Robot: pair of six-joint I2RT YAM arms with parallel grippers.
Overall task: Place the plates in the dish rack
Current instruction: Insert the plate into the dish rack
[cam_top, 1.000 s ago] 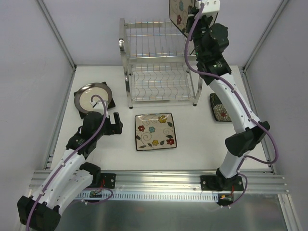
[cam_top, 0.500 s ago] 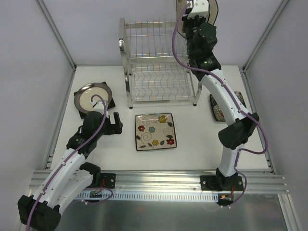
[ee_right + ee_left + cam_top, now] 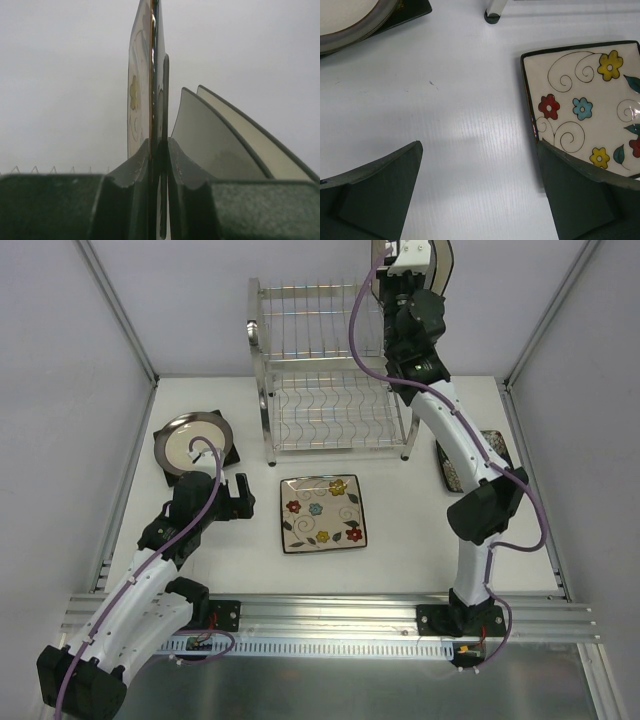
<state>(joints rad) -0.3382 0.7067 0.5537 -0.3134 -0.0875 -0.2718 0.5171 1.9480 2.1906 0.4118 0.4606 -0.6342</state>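
I read the worktop (image 3: 400, 560) as plain white. The centre plate (image 3: 323, 513) is cream, dark rim, red, blue and yellow flowers, black swirls. The round plate (image 3: 190, 437) is cream, grey-brown rim. The rack (image 3: 330, 390) is chrome. The held plate (image 3: 136, 100) is cream with a yellow flower.

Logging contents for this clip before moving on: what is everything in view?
dish rack: one, chrome, back centre.
floral plate: one, cream, flat before the rack.
dark square plate: one, black, far left.
round plate: one, cream, left, on the dark square plate.
white-flowered plate: one, dark, right, partly behind arm.
held plate: one, cream floral, upright above rack's right end.
table: one, white.
left gripper: open, beside floral plate.
right gripper: shut on held plate.
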